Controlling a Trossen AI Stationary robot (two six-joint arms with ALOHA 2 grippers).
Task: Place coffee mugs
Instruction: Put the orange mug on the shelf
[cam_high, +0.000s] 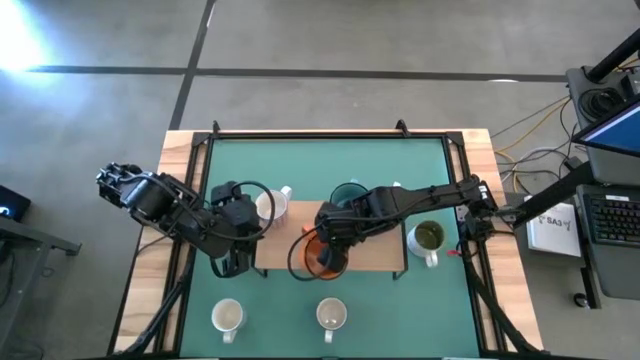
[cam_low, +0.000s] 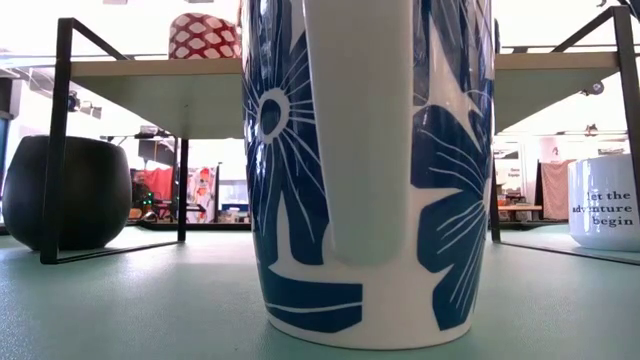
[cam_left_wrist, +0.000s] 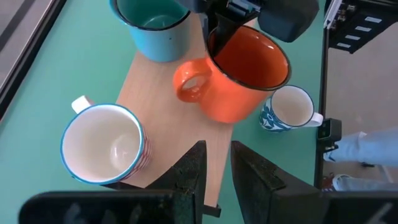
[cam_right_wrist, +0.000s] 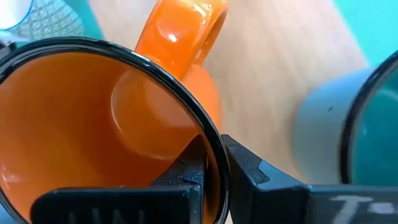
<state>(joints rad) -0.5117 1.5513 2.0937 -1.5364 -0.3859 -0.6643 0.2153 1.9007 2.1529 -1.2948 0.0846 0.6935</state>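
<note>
Table (cam_high: 420, 170): green mat, wooden board (cam_high: 375, 255) raised on black metal legs at mid-table.
Right gripper (cam_right_wrist: 214, 163): mine, clenched on the rim of the orange mug (cam_left_wrist: 245, 71), one finger inside, one outside; mug tilted over the board's near edge.
Left gripper (cam_left_wrist: 216, 171): mine, fingers a narrow gap apart, holding nothing, just beside the board's left end.
Teal mug (cam_left_wrist: 152, 25): on the board, near the orange one.
Red-striped white mug (cam_left_wrist: 102, 146): at the board's left end.
Blue-flowered mug (cam_left_wrist: 287, 111): on the mat, off the board.
Olive-lined mug (cam_high: 428, 238): right of the board.
</note>
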